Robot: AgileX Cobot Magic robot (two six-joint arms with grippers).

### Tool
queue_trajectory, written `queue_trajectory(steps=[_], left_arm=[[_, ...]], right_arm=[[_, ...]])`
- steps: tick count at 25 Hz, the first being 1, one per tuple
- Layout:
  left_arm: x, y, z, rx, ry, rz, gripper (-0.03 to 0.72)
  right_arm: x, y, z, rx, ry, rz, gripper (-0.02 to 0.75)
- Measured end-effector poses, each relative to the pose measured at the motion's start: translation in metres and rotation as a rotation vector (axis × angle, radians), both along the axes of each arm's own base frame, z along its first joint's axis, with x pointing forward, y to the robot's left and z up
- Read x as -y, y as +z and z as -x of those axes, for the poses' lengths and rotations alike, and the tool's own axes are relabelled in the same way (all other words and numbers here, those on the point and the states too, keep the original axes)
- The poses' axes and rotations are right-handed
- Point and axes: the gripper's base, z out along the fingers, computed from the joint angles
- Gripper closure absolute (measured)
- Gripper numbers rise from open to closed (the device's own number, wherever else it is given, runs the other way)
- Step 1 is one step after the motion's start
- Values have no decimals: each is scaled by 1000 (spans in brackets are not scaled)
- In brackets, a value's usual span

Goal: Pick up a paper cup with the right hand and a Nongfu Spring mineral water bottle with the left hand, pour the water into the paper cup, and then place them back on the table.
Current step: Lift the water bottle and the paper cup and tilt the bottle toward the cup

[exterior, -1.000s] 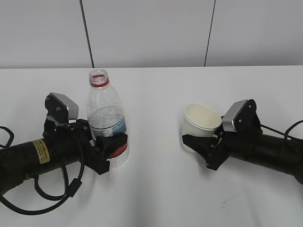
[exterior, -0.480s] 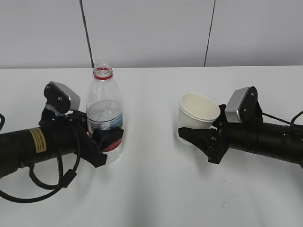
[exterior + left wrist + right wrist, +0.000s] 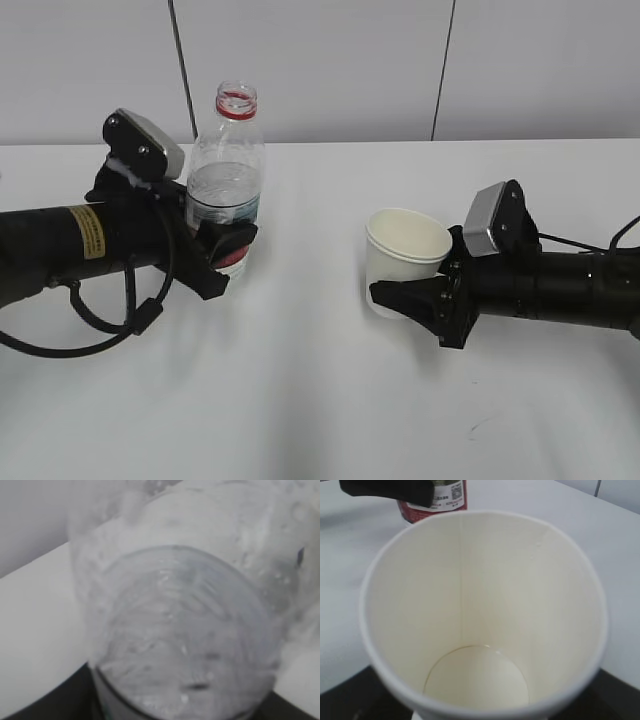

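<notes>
**Bottle and cup both in hand, mouth not yet over the rim**

We have the Nongfu Spring mineral water bottle (image 3: 226, 180) pinched low on its label by the left gripper (image 3: 222, 258). The bottle looks lifted off the worktop (image 3: 300, 400), though we can't confirm the gap from this angle. Its long axis is close to upright, leaning slightly right, with the open red-ringed neck at the top. The water (image 3: 222, 185) sits at roughly mid-body.

The right gripper (image 3: 408, 300) is clamped around the paper cup (image 3: 402, 260), its jaws on the lower wall. The cup tilts a little, mouth up and toward the camera. The right wrist view shows the inside dry, with no liquid on the cream bottom (image 3: 477, 677). The red label of the bottle is visible just past the far rim in that view.

Key relation: the cup lies to the right of the bottle, well apart, with bare worktop between them. The bottle mouth stands higher than the cup rim. We judge the pour needs the neck brought right until it sits over the rim, then the bottle's axis rolled toward the cup.

The left wrist view (image 3: 185, 630) shows only the clear bottle body close up, so it's no help for alignment.

Risk, as we see it: with no cap on, tilting before the mouth is over the rim spills onto the worktop.
</notes>
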Motion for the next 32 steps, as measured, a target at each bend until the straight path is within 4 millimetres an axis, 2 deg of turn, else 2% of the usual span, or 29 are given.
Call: queue_trajectory(steps=[8,17,24,32], left_arm=[[6,24,-28,89,-19,-115,334],[7,44,-49,156,-19,-254,334],[9,55,-57,217,-43,-316,336],[22,66,-62,238,-26,-478,337]], right_arm=[[-2,10,-20,-2,34,38,248],[-3,26,-44,11,54,68,248],[-4,34,-54,25,47,82,248],[-25,31,-56,13,90,85,248]])
